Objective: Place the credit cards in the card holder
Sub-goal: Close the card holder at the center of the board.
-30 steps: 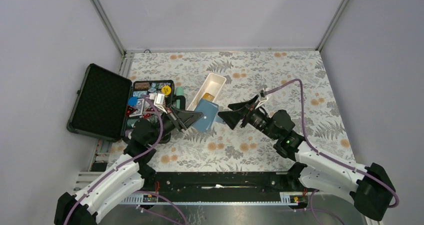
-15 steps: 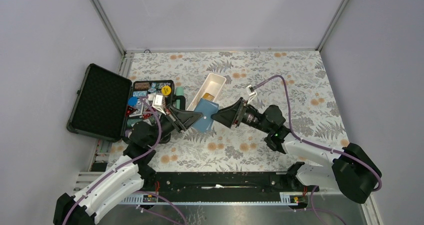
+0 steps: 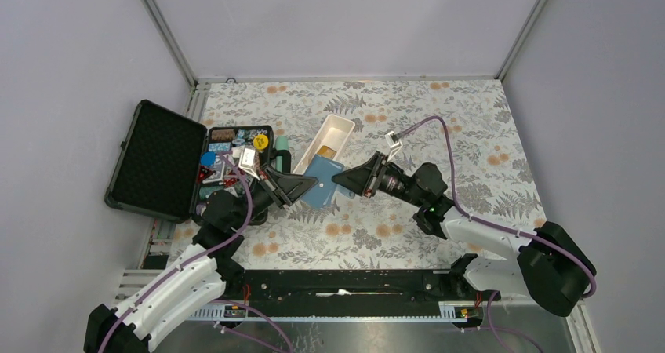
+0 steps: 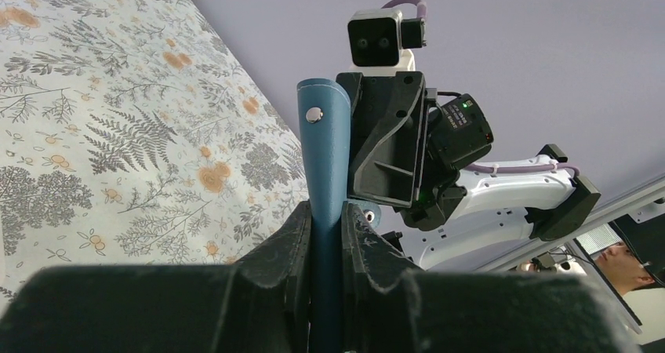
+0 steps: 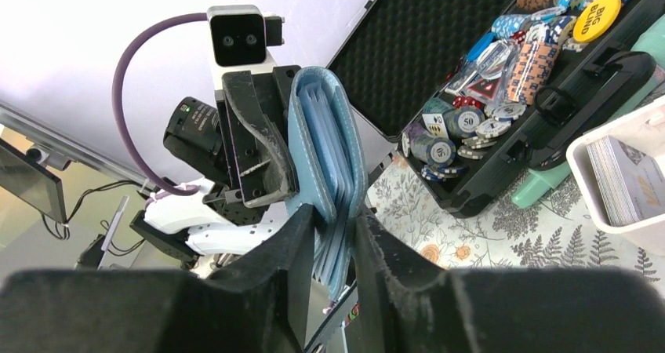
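The teal-blue card holder (image 3: 322, 180) hangs above the table between both grippers. My left gripper (image 4: 327, 212) is shut on its spine side; the snap tab (image 4: 314, 115) stands up above the jaws. My right gripper (image 5: 336, 223) has closed from the other side on the card holder (image 5: 325, 153), whose lighter blue inner pages sit between its fingers. In the top view the left gripper (image 3: 304, 185) and the right gripper (image 3: 340, 182) face each other. The credit cards (image 5: 627, 179) lie in the white tray (image 3: 324, 130); a golden-orange one (image 3: 330, 144) shows from above.
A black foam-lined case (image 3: 157, 161) lies open at the left, its tray half (image 5: 510, 70) full of poker chips and tokens. A mint-green object (image 3: 280, 144) sits between the case and the white tray. The floral cloth (image 3: 439, 125) covers the table.
My right arm has reached left to the card holder and its jaws have closed from wide open onto the holder's right edge. The left gripper has kept its grip and place.
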Motion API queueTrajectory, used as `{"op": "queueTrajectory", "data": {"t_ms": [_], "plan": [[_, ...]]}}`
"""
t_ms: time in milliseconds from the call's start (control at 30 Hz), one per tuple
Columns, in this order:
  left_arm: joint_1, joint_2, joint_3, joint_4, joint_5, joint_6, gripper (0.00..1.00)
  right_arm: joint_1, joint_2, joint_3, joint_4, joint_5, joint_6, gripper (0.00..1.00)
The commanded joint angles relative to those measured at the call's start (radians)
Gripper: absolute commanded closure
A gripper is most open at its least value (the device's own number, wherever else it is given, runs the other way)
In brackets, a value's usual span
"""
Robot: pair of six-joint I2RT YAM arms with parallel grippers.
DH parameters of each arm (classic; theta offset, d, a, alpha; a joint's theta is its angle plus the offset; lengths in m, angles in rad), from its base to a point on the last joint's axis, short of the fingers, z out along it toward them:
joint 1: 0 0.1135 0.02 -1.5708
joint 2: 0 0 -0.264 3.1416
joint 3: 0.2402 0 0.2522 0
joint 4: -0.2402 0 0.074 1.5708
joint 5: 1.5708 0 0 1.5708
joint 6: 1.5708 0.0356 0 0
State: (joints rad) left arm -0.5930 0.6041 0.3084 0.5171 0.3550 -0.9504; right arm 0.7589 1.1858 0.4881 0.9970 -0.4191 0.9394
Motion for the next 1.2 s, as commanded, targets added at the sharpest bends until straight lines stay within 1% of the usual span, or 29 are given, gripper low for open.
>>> {"op": "queueTrajectory", "data": {"t_ms": [0, 67, 100, 167, 200, 233, 333, 400, 433, 467, 533, 600, 700, 833, 933, 1067, 1167], "plan": [[-0.005, 0.015, 0.047, 0.049, 0.067, -0.007, 1.00, -0.001, 0.004, 0.053, 0.061, -0.027, 0.000, 0.73], [-0.007, 0.026, 0.044, 0.056, 0.089, -0.015, 1.00, 0.000, 0.003, 0.046, 0.066, -0.015, 0.001, 0.79], [-0.007, 0.032, 0.043, 0.060, 0.101, -0.020, 1.00, 0.000, 0.001, 0.044, 0.066, -0.010, 0.001, 0.84], [-0.006, 0.039, 0.043, 0.060, 0.127, -0.022, 1.00, -0.001, -0.006, 0.038, 0.065, 0.002, 0.001, 0.99], [-0.005, 0.039, 0.045, 0.052, 0.137, -0.019, 1.00, -0.002, -0.009, 0.035, 0.060, 0.006, 0.001, 1.00], [-0.005, 0.037, 0.051, 0.036, 0.142, -0.013, 0.93, -0.006, -0.012, 0.033, 0.057, 0.007, 0.002, 1.00], [-0.005, 0.019, 0.086, -0.052, 0.144, 0.028, 0.52, -0.033, -0.027, 0.024, 0.050, -0.014, 0.012, 1.00], [-0.004, -0.004, 0.115, -0.135, 0.136, 0.078, 0.31, -0.065, -0.030, 0.028, 0.046, -0.075, 0.027, 1.00], [-0.004, -0.012, 0.129, -0.173, 0.132, 0.094, 0.22, -0.086, -0.028, 0.030, 0.046, -0.107, 0.039, 1.00], [-0.003, -0.021, 0.143, -0.211, 0.130, 0.122, 0.16, -0.103, -0.025, 0.037, 0.045, -0.141, 0.049, 1.00], [0.005, -0.028, 0.161, -0.257, 0.140, 0.145, 0.08, -0.135, -0.022, 0.051, 0.046, -0.209, 0.064, 1.00], [0.022, -0.024, 0.168, -0.271, 0.174, 0.151, 0.06, -0.160, -0.010, 0.075, 0.044, -0.293, 0.074, 1.00], [0.052, 0.002, 0.171, -0.257, 0.256, 0.147, 0.05, -0.184, 0.012, 0.114, 0.056, -0.414, 0.109, 1.00], [0.067, 0.022, 0.180, -0.255, 0.313, 0.161, 0.04, -0.193, 0.023, 0.141, 0.073, -0.513, 0.149, 1.00], [0.068, 0.018, 0.176, -0.220, 0.348, 0.153, 0.06, -0.193, 0.029, 0.145, 0.119, -0.557, 0.192, 1.00], [0.068, 0.013, 0.165, -0.131, 0.413, 0.095, 0.14, -0.196, 0.042, 0.149, 0.178, -0.588, 0.245, 1.00], [0.068, 0.000, 0.155, -0.079, 0.443, 0.056, 0.15, -0.200, 0.053, 0.153, 0.210, -0.594, 0.274, 1.00]]}}
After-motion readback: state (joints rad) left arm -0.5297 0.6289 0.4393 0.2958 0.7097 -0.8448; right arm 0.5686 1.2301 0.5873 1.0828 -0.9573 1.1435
